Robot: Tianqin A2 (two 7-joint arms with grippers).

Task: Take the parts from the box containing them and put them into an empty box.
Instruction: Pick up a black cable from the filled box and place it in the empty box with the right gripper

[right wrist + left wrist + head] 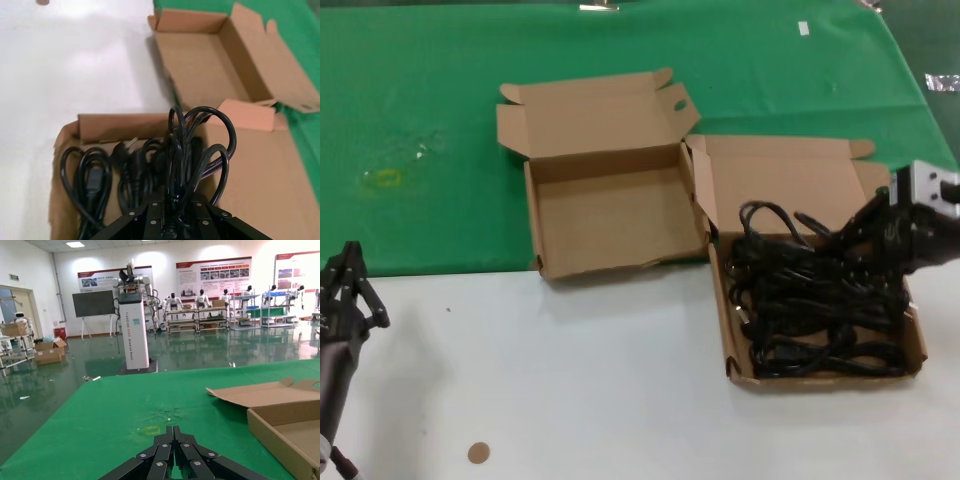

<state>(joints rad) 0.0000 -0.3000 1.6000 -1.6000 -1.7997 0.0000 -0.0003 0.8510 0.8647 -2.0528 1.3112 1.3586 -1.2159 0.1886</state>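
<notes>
Snag risk: the cords [150, 175] are heaped and interlooped in the full box [918, 352], so neighbours or the box itself could be dragged up if one bundle is lifted. Right claw [172, 200] is seen clenched on a bunch of loops [200, 140] over that box. Cords are thin, black, floppy, with chunky plugs. The empty box [610, 215] sits just beside it. Left claw [345, 285] is parked at the tabletop [570, 380] edge, pinched together on nothing.

Black linkage-bar left claw [350, 285], small silver screws, right claw [870, 225] behind silver wrist block [930, 190]
</notes>
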